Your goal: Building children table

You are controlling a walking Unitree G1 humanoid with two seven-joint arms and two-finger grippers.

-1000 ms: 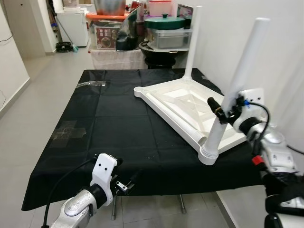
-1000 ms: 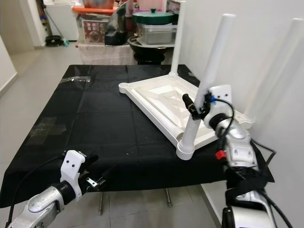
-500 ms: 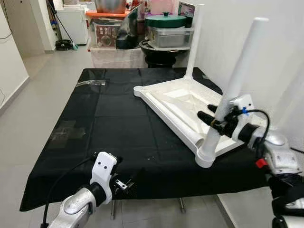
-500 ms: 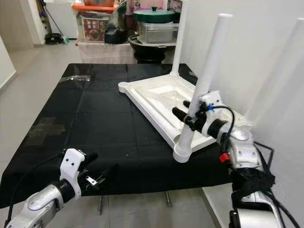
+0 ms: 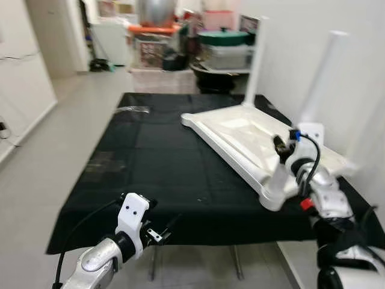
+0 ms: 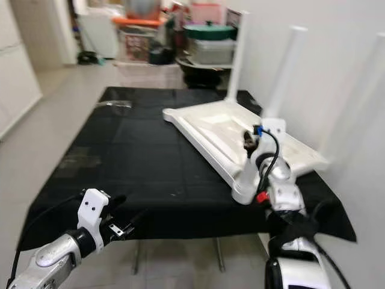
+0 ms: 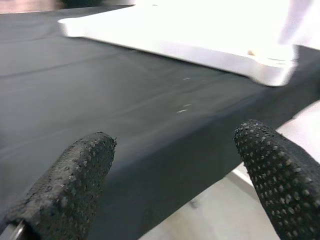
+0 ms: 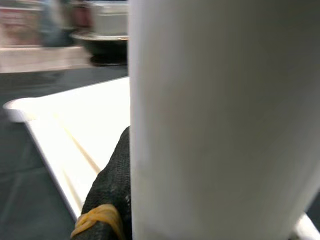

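An upturned white children's table top (image 5: 240, 135) lies on a table covered in black cloth (image 5: 150, 156). A far leg (image 5: 258, 60) and a near leg (image 5: 319, 90) stand upright in its corner sockets. Another leg (image 6: 361, 90) rises by the wall. My right gripper (image 5: 281, 147) is shut on the near leg low down, just above its socket (image 5: 274, 194). In the right wrist view the leg (image 8: 220, 120) is pressed against one black finger (image 8: 107, 190). My left gripper (image 5: 163, 230) hangs open above the cloth's front edge, with its fingertips (image 7: 65, 185) wide apart and holding nothing.
A white wall runs close along the right side. Behind the table stand shelves with a green-lidded pot (image 5: 222, 37) and boxes. Patches of clear tape (image 5: 99, 162) lie on the cloth. Open grey floor (image 5: 54, 150) stretches to the left.
The head camera has shifted and blurred. My right gripper has come lower down the near leg and its wrist has turned. The left gripper stays open at the table's front edge.
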